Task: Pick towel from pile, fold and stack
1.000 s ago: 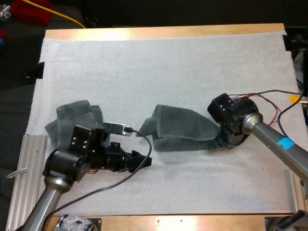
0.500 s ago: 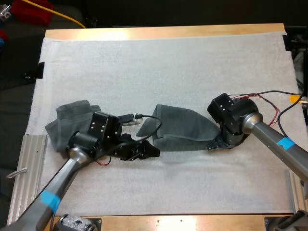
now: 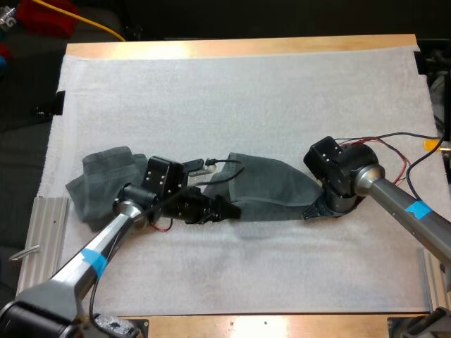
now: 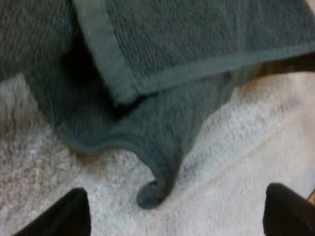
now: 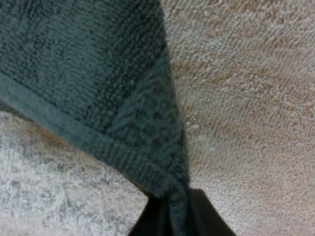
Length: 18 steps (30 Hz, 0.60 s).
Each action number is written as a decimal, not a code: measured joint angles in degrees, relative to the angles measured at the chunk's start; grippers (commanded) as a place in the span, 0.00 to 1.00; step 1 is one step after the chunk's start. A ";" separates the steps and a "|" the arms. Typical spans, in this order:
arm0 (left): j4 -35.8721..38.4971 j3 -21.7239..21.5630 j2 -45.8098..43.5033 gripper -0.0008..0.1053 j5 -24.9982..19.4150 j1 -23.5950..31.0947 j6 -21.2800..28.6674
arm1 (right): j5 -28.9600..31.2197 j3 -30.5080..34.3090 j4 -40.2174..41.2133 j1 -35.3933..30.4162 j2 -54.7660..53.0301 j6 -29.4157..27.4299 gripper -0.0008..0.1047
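1. Behind the left claw's wrist, the crumpled towel point(image 3: 106, 179) is lying on the white mat point(image 3: 246, 91), waiting as the pile.
2. The left claw point(image 3: 229, 209) is hanging released, its 2 fingers standing apart and clear of any cloth. In the left wrist view, the curled corner point(image 4: 152, 191) of the spread towel is sitting just ahead of the left claw point(image 4: 179, 211), roughly centred between the fingers.
3. The spread towel point(image 3: 271, 186) is reaching from the left claw's tips across to the right claw, with 1 hemmed layer lapping over another at the left claw's end.
4. The right claw point(image 3: 315, 209) is clenching the towel's corner, cloth bunching between its fingers in the right wrist view point(image 5: 170, 216).
5. Likely risks: the left claw closing short and catching only the curl's tip, which would be slipping out on lifting. Closing deep could be grabbing both lapped layers or snagging the mat's pile. A pull from either side would be dragging the corner away.
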 measured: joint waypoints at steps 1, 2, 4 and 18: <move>-0.65 0.00 0.72 0.66 0.01 0.00 -0.20 | 0.00 0.00 0.00 0.00 0.00 0.00 0.02; -1.22 0.00 1.45 0.66 0.26 0.00 -0.22 | 0.00 0.00 0.00 0.00 0.00 0.00 0.02; -2.28 0.00 2.63 0.66 1.32 0.00 -0.45 | 0.00 0.00 0.00 0.00 0.00 0.00 0.02; -8.57 0.00 3.79 0.66 5.14 -1.70 -3.56 | 0.00 0.00 -1.08 0.00 0.00 0.00 0.02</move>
